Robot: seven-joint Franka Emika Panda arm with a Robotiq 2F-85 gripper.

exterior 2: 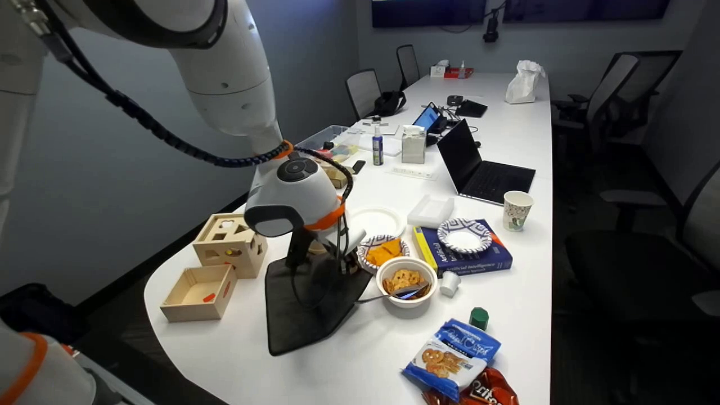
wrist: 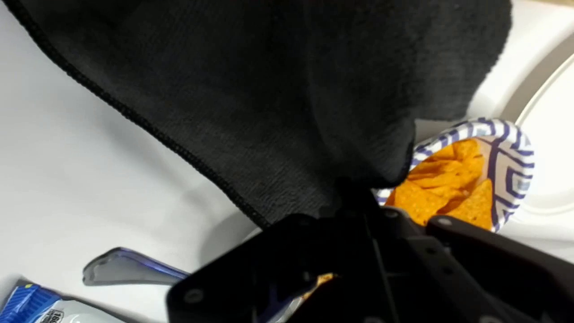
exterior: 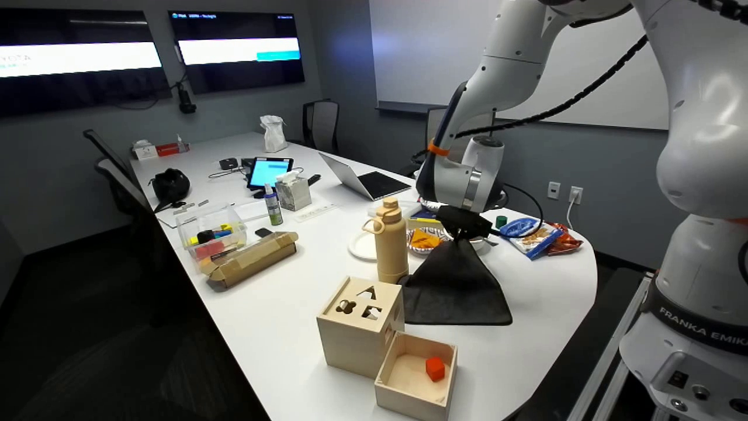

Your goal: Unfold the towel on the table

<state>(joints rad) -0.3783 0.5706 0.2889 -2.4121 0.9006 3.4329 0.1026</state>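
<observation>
Above the rounded end of the white table [exterior: 549, 292], the gripper [exterior: 461, 237] is closed on a bunched end of the black towel [exterior: 459, 292], whose lower part lies on the tabletop just beside the tan bottle [exterior: 391, 245]. In the wrist view, the fingertips [wrist: 359, 202] blend into the dark fabric, their outline hard to trace. In an exterior view the arm [exterior 2: 239, 87] covers the pinched part and most of the bottle. The wrist view cuts off the blue snack bag [wrist: 33, 303] and white plate [wrist: 551, 179].

Outside wide, wrist close.
Both exterior views look down from the rounded edge of the surface [exterior: 327, 251] toward its far edge, sharing the towel [exterior: 459, 295]; the wrist view faces it from near above.
</observation>
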